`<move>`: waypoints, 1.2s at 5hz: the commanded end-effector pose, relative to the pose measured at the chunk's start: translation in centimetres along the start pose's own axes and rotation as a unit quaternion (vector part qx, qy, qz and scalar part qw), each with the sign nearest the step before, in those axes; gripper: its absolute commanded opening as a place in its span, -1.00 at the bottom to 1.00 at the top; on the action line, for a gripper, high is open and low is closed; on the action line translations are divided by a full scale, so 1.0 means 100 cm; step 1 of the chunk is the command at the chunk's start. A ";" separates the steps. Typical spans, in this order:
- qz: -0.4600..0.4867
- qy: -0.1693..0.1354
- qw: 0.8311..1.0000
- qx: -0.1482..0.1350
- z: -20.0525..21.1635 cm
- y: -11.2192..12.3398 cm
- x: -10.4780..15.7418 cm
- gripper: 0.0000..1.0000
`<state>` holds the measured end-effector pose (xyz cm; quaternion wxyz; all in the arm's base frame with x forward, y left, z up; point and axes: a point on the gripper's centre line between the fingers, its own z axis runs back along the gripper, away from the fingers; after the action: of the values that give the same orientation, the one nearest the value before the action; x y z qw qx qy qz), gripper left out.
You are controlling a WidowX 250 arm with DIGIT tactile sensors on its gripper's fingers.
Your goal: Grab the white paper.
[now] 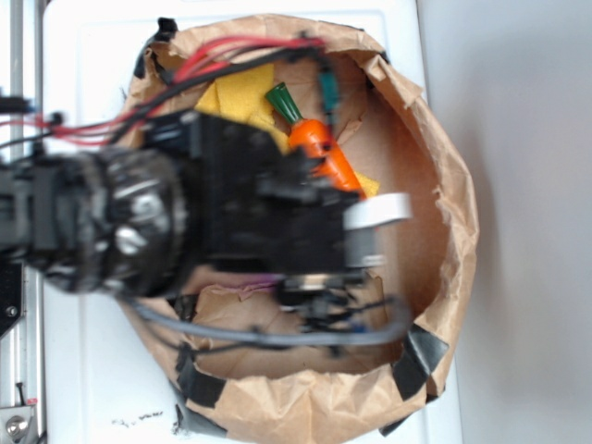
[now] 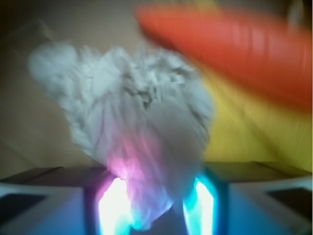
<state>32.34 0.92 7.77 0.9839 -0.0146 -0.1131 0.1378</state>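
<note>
1. Between the two glowing pads at six o'clock in the wrist view sits the white paper (image 2: 132, 127), a lumpy grey-white wad; its lower tip dips into the gap between the pads. From the overhead view it is hidden under the arm.
2. To do this well, I'd judge the fingers should close squarely on the ball's thick middle, not just the thin tip, and squeeze gently since crumpled paper gives.
3. The gripper (image 2: 156, 208) stands partly open, each pad just beside the paper's tip; whether either touches it is too blurred to tell, and nothing looks clamped yet.
4. At one o'clock lies the orange toy carrot (image 2: 230, 49), close enough to snag.
5. Beneath it, at three o'clock, is the yellow cloth (image 2: 244, 132).
6. Around everything rises the brown paper bag (image 1: 444, 176).
</note>
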 end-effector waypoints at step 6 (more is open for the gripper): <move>-0.020 -0.042 0.999 -0.023 0.093 0.014 0.009 1.00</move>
<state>30.25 2.68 14.34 0.9841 -0.0258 -0.1223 0.1260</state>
